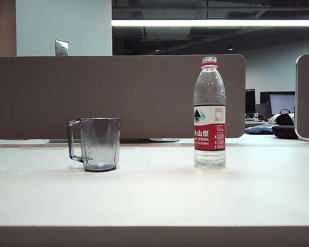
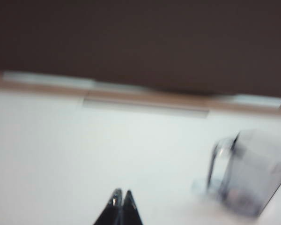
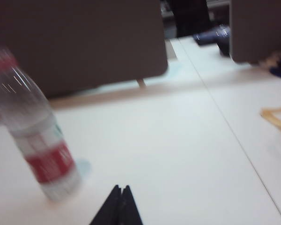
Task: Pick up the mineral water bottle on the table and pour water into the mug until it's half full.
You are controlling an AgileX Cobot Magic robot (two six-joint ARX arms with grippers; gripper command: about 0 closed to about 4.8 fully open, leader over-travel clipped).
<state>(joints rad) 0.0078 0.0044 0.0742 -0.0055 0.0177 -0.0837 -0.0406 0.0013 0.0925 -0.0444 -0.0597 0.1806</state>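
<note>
Brown partition point(image 1: 144, 95) behind worktop point(image 1: 154, 195); mug point(image 1: 95, 144) left, bottle point(image 1: 209, 116) upright right, well apart. Left claw point(image 2: 122, 193) & right claw point(image 3: 121, 188) look closed, empty, though blurry.

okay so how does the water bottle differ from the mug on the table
The mineral water bottle stands much taller than the mug. The bottle is clear with a red-and-white label and a red neck ring; the mug is smoky grey and unlabelled. The mug has an angular handle and a wide open top; the bottle narrows to a small neck. Both are see-through, upright on the table, and untouched by either claw.
</note>
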